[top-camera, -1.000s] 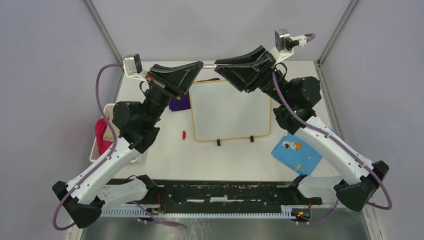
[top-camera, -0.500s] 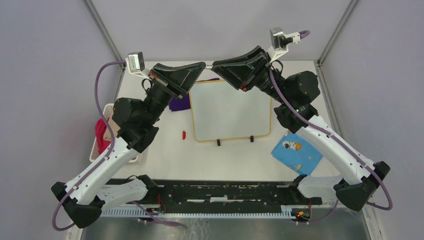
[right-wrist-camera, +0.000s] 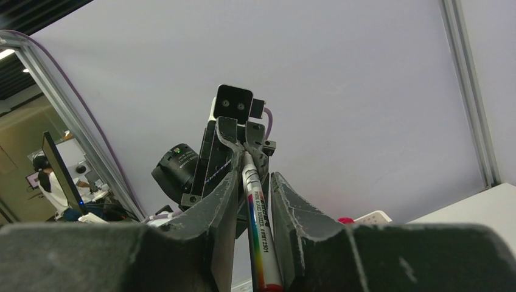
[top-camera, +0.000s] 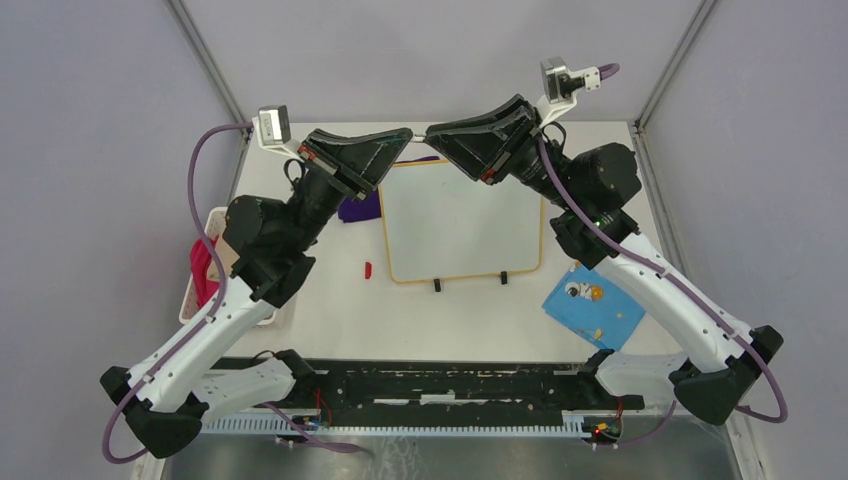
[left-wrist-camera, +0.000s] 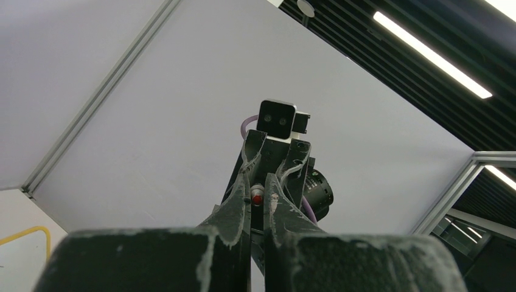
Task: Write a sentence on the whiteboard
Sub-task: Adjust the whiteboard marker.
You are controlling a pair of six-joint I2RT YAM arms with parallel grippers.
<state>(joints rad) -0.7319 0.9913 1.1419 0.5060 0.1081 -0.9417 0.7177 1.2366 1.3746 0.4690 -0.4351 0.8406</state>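
The whiteboard (top-camera: 460, 220), white with a thin yellow frame and two black feet, lies flat on the table; its frame corner also shows in the left wrist view (left-wrist-camera: 27, 231). No red sentence shows on its visible face. Both grippers are raised above the board's far edge, tip to tip. My right gripper (top-camera: 432, 132) (right-wrist-camera: 252, 179) is part open around a white marker (right-wrist-camera: 258, 231) with a rainbow stripe. My left gripper (top-camera: 405, 132) (left-wrist-camera: 257, 190) is shut round the marker's red-tipped far end (left-wrist-camera: 257, 199). The marker (top-camera: 420, 131) bridges the two gripper tips.
A small red cap (top-camera: 367, 269) lies left of the board. A purple cloth (top-camera: 360, 208) sits at the board's far left corner. A white basket (top-camera: 192, 290) with a pink-red cloth stands at the left edge. A blue patterned cloth (top-camera: 592, 305) lies at the right.
My right gripper has moved slightly left along the marker towards my left gripper, which shifted slightly right. The gap between the two grippers has narrowed.
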